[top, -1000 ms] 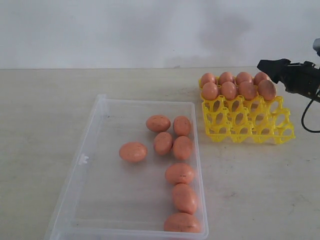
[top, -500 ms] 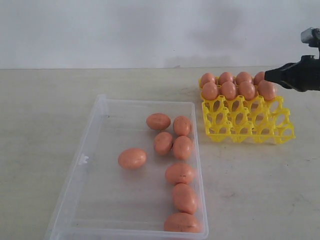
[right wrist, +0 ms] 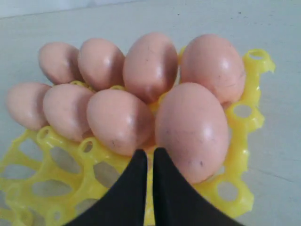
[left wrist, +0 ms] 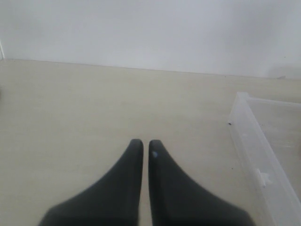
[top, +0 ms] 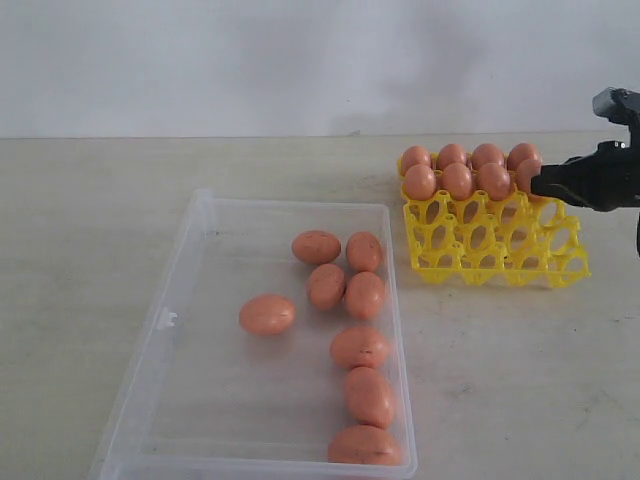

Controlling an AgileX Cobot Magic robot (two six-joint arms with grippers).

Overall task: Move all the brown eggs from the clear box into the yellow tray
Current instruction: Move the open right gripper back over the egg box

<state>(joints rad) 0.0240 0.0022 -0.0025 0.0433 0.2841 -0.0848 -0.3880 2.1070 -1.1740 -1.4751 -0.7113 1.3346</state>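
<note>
Several brown eggs [top: 365, 295] lie loose in the clear box [top: 290, 203], most along its right side and one [top: 267, 314] alone near the middle. The yellow tray [top: 497, 250] holds several more eggs [top: 457, 180] in its two far rows; its three near rows are bare. My right gripper [top: 537, 185] is shut on nothing, its tips at the tray's right end beside the end egg. In the right wrist view those tips [right wrist: 149, 151] sit just in front of a speckled egg [right wrist: 193, 129]. My left gripper [left wrist: 146, 143] is shut over bare table, left of the box wall [left wrist: 256, 141].
A pale wall runs behind the beige table [top: 100, 200]. Bare tabletop lies left of the box and in front of the tray. A small latch [top: 168, 318] sits on the box's left wall.
My right gripper has dropped from above the tray's far right corner to the level of the eggs. The lone egg in the box shifted slightly.
</note>
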